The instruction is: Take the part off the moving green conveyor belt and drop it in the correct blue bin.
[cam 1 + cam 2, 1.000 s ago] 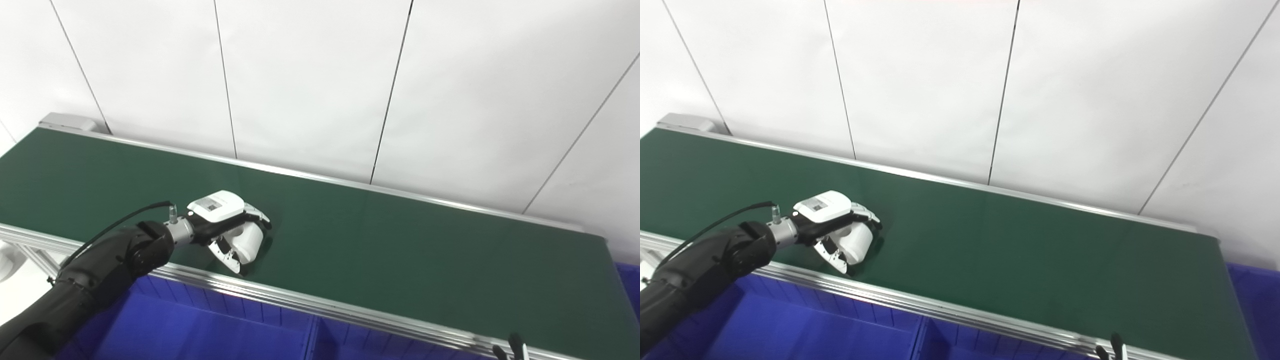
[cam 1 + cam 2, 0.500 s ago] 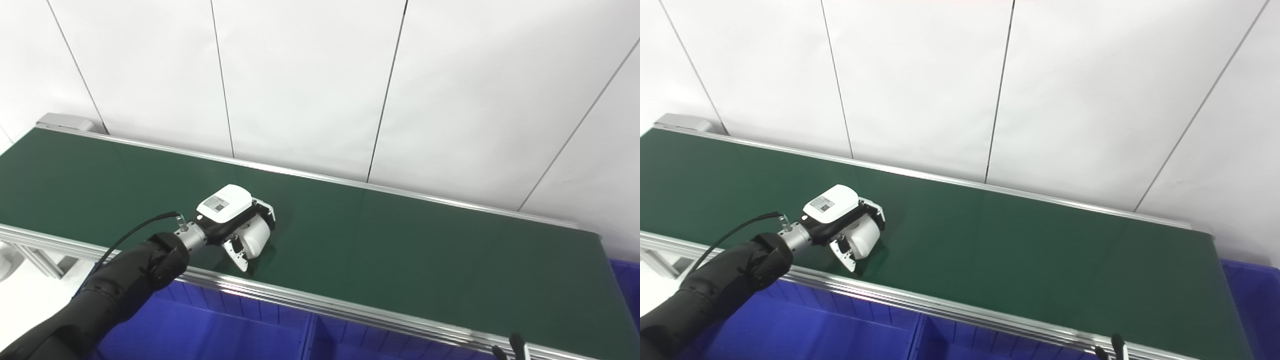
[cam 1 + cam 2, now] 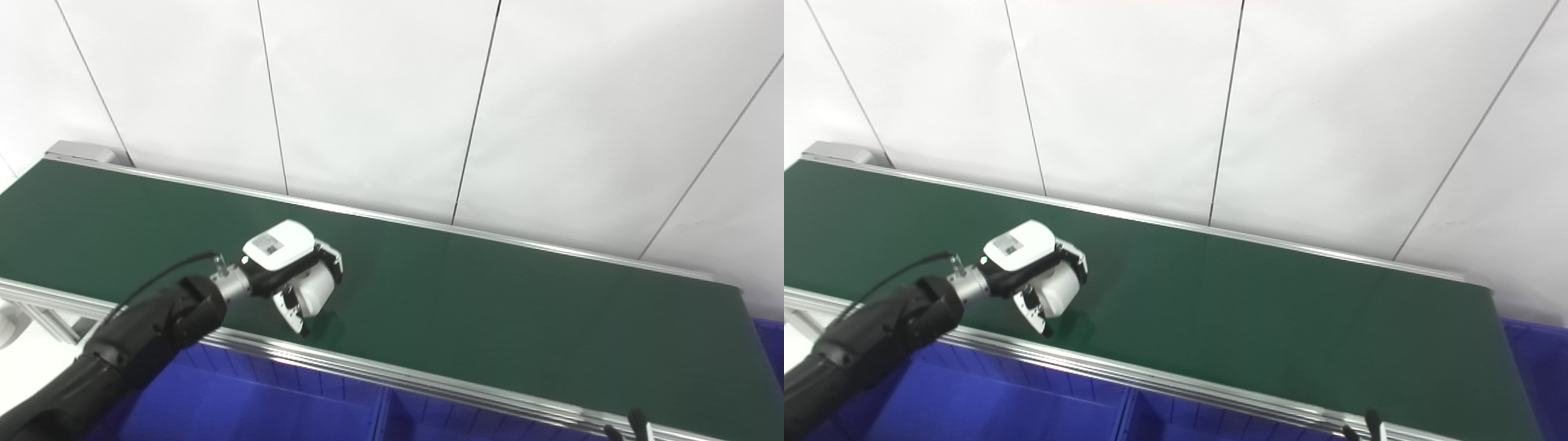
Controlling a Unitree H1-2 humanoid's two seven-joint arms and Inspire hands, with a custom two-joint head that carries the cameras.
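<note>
My left hand (image 3: pixel 283 252) hangs a little above the near side of the green conveyor belt (image 3: pixel 520 306), left of its middle. Its fingers are curled around a white rounded part (image 3: pixel 313 293), which shows again in the right eye view as the white part (image 3: pixel 1058 293). A small shadow lies on the belt just under the part. Of my right hand (image 3: pixel 631 425), only dark fingertips poke up at the bottom edge, right of centre; its state is hidden.
Blue bins (image 3: pixel 245 404) sit below the belt's near aluminium rail (image 3: pixel 429 383), with a divider between two of them. Another blue bin (image 3: pixel 773 346) shows past the belt's right end. White wall panels stand behind the belt.
The left hand's fingers have stayed around the white part and the hand has risen off the belt, drifting slightly right. The right fingertips have stayed put.
</note>
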